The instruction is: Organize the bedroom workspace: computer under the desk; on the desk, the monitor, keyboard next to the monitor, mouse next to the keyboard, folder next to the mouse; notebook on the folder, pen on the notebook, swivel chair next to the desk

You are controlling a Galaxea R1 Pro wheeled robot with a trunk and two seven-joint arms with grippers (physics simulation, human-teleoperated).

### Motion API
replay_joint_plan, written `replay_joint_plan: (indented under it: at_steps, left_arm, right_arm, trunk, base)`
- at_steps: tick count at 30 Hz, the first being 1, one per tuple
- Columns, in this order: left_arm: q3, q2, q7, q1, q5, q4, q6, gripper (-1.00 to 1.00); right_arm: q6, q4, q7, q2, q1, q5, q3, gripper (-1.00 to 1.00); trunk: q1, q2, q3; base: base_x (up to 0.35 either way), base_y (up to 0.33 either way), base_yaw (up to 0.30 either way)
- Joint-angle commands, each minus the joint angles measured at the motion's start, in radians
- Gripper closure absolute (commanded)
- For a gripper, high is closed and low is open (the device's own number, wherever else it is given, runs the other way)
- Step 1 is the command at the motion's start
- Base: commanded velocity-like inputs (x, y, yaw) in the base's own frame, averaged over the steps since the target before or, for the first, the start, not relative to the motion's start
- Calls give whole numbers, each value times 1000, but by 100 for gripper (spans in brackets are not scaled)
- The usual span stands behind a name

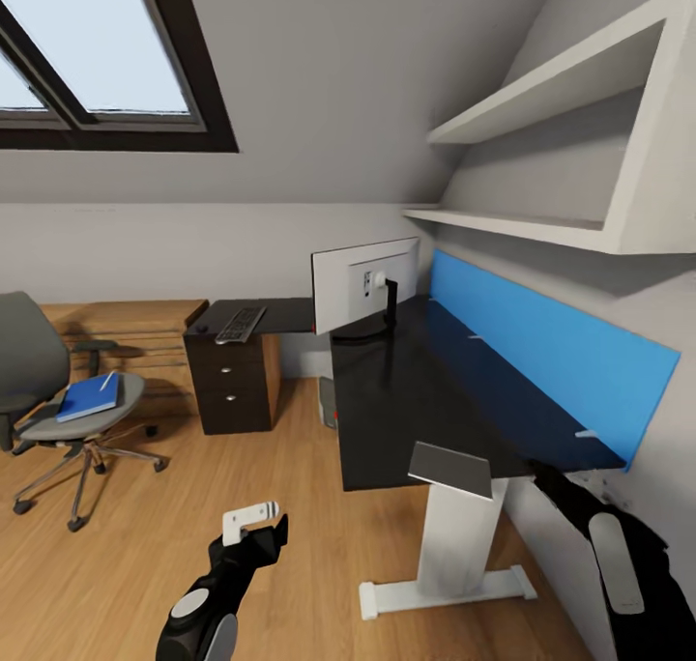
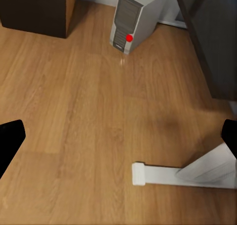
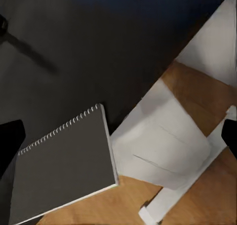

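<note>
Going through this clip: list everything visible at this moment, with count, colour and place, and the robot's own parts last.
desk: one, black top, blue back panel, white leg; along right wall
monitor: one, pale grey back; on the desk's far end
keyboard: one, black keys; on the desk over the drawer unit
notebook: one, grey, spiral-bound; on the desk's near edge
computer: one, light grey; on the floor by the desk
swivel chair: one, grey; far left
folder: one, blue; on the chair seat
pen: one, white; on the folder
shelves: two, white; right wall
left gripper: open, over floor
right gripper: open, by the notebook
</note>
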Motion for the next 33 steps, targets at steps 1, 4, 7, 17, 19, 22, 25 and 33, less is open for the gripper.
replay_joint_plan:
  at_steps: [1,4,7,17,19,22,25,33]
  left_arm:
    - [-1,0,10,-1,13,-2,3,-100]
    - [2,-1,12,-1,20,-5,2,-100]
    - [3,-1,13,-1,21,-5,2,-100]
    - [1,-1,14,-1,21,-6,3,-100]
    - [1,-1,14,-1,21,-6,3,-100]
    - [1,-1,14,-1,21,-6,3,-100]
    - [0,-1,14,-1,21,-6,2,-100]
    - [0,-3,14,-1,21,-6,2,-100]
  right_arm:
    - [16,-1,-8,-1,-1,-28,-17,-100]
    - [99,-1,-5,-3,0,-135,-117,-100]
    - [142,-1,6,-4,0,-169,-134,-100]
    - [195,45,132,-6,0,-185,-143,-100]
    - [196,54,138,-6,0,-185,-144,-100]
    - [197,69,144,-6,0,-185,-144,-100]
    - [196,86,158,-6,0,-186,-144,-100]
    - [195,204,332,-34,0,-187,-146,-100]
  trunk:
    - [4,-8,-4]
    - [15,-29,-14]
    - [27,-50,-23]
    - [65,-120,-55]
    - [73,-134,-61]
    - [84,-155,-70]
    - [96,-176,-80]
    - [127,-232,-105]
  base:
    - [-1,0,-93]
    - [0,0,-29]
    - [0,0,-7]
    - [0,0,0]
    - [0,0,0]
    - [0,0,0]
    - [0,0,0]
    - [0,0,0]
